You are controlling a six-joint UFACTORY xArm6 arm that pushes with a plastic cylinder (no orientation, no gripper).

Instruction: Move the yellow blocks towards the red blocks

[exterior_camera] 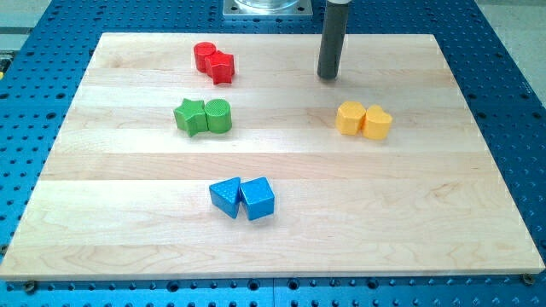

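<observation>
So our bare rod's tip (328, 77), holding nothing, sits near the board's top edge, just up-left of the touching yellow blocks (363, 120), with the red blocks (213, 61) toward the top-left corner.

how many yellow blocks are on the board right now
2. One yellow block and a second yellow block sit touching at the view's right, just below my tip. None seems hidden.

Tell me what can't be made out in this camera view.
- My tip's rod: upper part cut off by the view's top edge.
- Metal base plate: mostly cut off by the top edge.
- Green blocks: touching faces hidden by each other.
</observation>
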